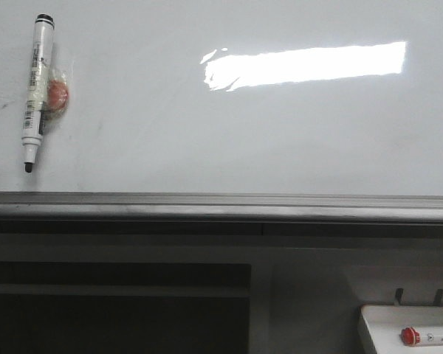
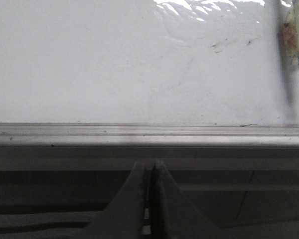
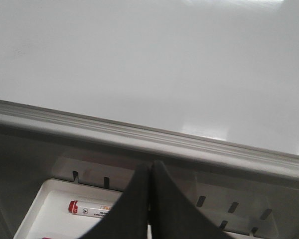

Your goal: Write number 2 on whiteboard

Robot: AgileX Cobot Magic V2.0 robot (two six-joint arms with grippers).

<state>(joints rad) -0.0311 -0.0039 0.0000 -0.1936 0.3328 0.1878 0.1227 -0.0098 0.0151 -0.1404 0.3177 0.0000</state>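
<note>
Bare glossy white whiteboard with no drawn 2 on it, both pincers pressed closed and holding nothing.

In the front view a white-barrelled black-capped marker hangs upright at about ten o'clock on the board, tip down, with a small orange-red round piece under clear tape touching its right side; the barrel carries a barcode and small print too fine to read. A bright rectangular light reflection sits near one o'clock. The grey metal bottom rail runs across below. At five o'clock a small white tray holds a red-capped white marker; its label is illegible. The left gripper and right gripper each show fingers meeting, below the rail.
</note>
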